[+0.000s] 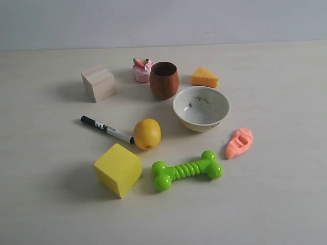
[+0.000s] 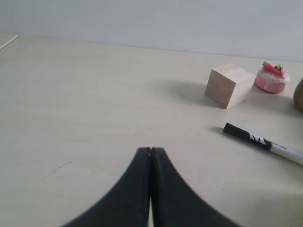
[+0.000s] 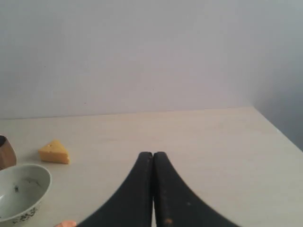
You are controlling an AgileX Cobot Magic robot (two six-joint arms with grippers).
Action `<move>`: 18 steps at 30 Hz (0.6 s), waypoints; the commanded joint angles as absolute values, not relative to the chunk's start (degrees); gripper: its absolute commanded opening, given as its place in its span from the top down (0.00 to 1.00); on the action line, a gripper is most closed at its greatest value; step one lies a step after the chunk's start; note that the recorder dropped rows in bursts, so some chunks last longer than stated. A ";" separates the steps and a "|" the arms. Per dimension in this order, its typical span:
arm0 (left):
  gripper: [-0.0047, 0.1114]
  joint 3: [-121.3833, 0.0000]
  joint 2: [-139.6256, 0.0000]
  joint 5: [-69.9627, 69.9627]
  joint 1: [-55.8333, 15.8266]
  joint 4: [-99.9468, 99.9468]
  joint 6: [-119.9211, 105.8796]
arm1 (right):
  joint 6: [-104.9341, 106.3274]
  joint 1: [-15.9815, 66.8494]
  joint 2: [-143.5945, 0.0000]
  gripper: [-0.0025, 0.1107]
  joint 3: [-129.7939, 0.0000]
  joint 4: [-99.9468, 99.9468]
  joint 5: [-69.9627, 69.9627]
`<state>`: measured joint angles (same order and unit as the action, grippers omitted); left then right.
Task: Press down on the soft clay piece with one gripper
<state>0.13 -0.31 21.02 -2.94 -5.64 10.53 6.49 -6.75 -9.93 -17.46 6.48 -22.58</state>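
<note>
The soft clay piece [image 1: 238, 143], a salmon-orange tapered lump, lies on the table to the right of the white bowl [image 1: 201, 107]. Only its tip [image 3: 65, 224] shows at the edge of the right wrist view. Neither arm appears in the exterior view. My right gripper [image 3: 152, 154] is shut with nothing between its dark fingers, and it hangs over bare table, apart from the clay. My left gripper [image 2: 150, 149] is also shut and empty, over bare table some way from the black marker [image 2: 262, 143].
Around the clay stand a green toy bone [image 1: 186, 170], a lemon [image 1: 147, 133], a yellow block [image 1: 118, 169], a brown cup [image 1: 164, 80], a cheese wedge [image 1: 204, 77], a pink cake toy [image 1: 142, 69], a wooden cube [image 1: 98, 83] and the marker [image 1: 106, 128].
</note>
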 commanded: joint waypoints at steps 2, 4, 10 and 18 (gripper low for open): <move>0.96 0.00 0.00 20.65 -2.73 -5.57 10.57 | 0.42 -7.12 -5.06 0.98 -8.92 1.18 -17.04; 0.96 0.00 0.00 20.65 -2.73 -5.57 10.57 | -0.33 -7.12 -2.39 0.98 -4.86 1.05 -15.78; 0.96 0.00 0.00 20.65 -2.73 -5.57 10.57 | -1.74 -7.12 0.00 0.98 0.00 1.73 -15.91; 0.96 0.00 0.00 20.65 -2.73 -5.57 10.57 | -1.28 -7.12 0.00 0.98 0.00 1.57 -18.84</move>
<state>0.13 -0.31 21.02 -2.94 -5.64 10.53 -1.53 -6.78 -0.37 -0.28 1.68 -16.93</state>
